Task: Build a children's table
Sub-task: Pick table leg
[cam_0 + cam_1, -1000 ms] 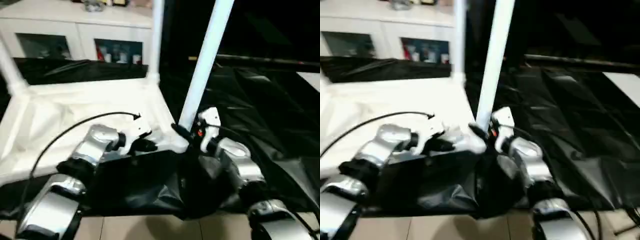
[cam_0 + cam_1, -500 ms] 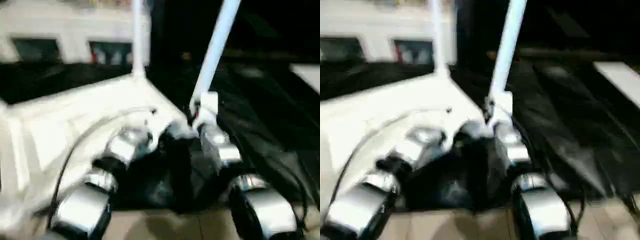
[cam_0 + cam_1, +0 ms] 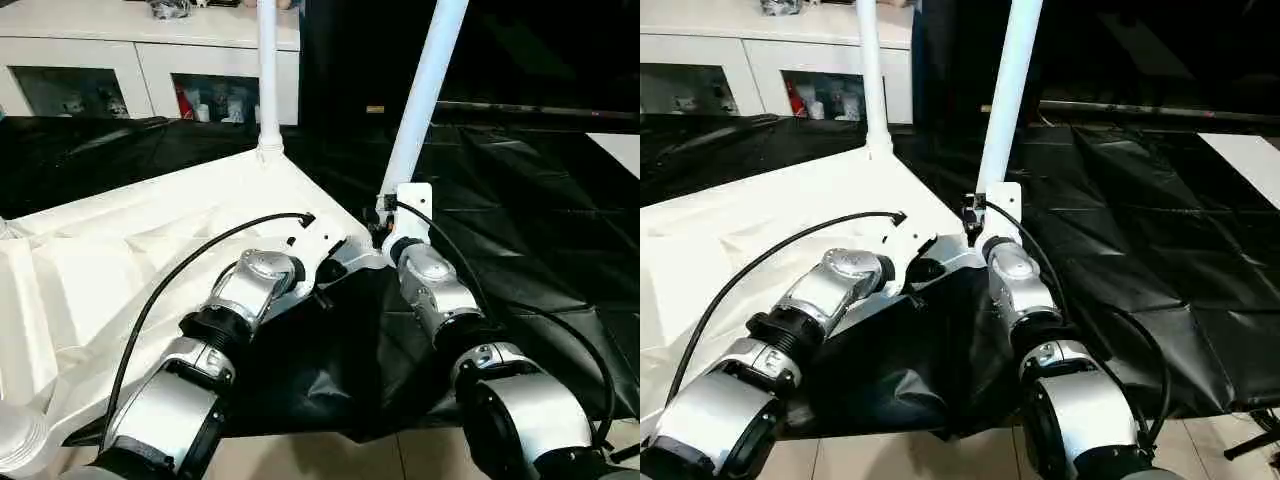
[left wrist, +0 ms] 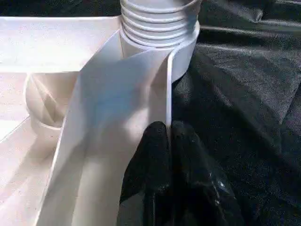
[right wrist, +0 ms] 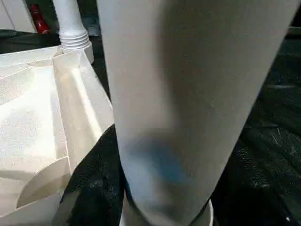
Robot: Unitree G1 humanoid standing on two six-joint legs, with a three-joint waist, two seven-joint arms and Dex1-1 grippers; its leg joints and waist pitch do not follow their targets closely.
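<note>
Here the tabletop [image 3: 150, 260] lies upside down on black sheeting [image 3: 520, 210], its ribbed underside facing up, and the near corner sits right between the two arms. A leg [image 3: 425, 90] rises from that corner, its long axis steep but leaning away and toward the robot's right, so it is not yet square to the tabletop. Its foot meets the corner socket [image 4: 160, 28], whose threaded collar appears in the left wrist view. That lean is what the coming move seems to turn on: the leg probably has to be brought upright over the socket and seated.

The right arm is the nearer one to the leg. The right claw [image 3: 392, 215] sits at the leg's base, apparently closed around the shaft, which looms directly ahead in the right wrist view. Whether it grips firmly or merely cradles cannot be told.

The left claw [image 4: 167, 141] is clenched, its black fingertips [image 4: 153, 150] pinching the thin side wall of the tabletop just beside the socket, seemingly bracing it.

A second leg [image 3: 267, 70] already stands upright in the far corner, before a white cabinet [image 3: 150, 60].
</note>
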